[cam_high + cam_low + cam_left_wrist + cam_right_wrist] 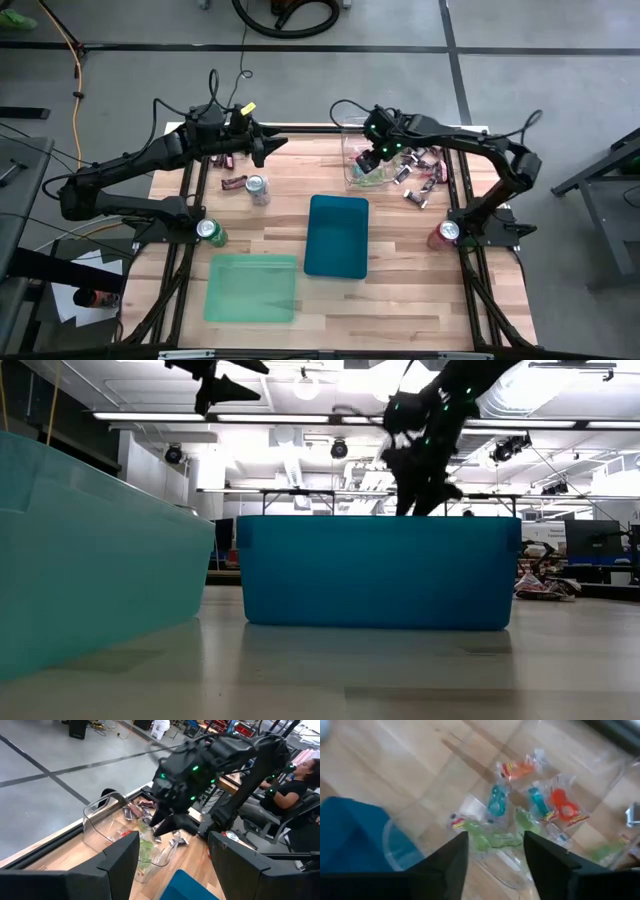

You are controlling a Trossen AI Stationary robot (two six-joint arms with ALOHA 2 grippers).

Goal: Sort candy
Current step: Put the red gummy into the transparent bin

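You have three soda cans, two bins: blue, green. Right end effector gapes empty above the clear candy tub; left end effector wide, empty.

No lettering can be read anywhere: the print on the candy wrappers in the clear container and on the soda cans is too small to make out.

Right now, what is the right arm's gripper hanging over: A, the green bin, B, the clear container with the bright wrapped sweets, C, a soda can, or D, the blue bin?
B: the right gripper hangs over the clear container, with bright wrapped sweets below its jaws.
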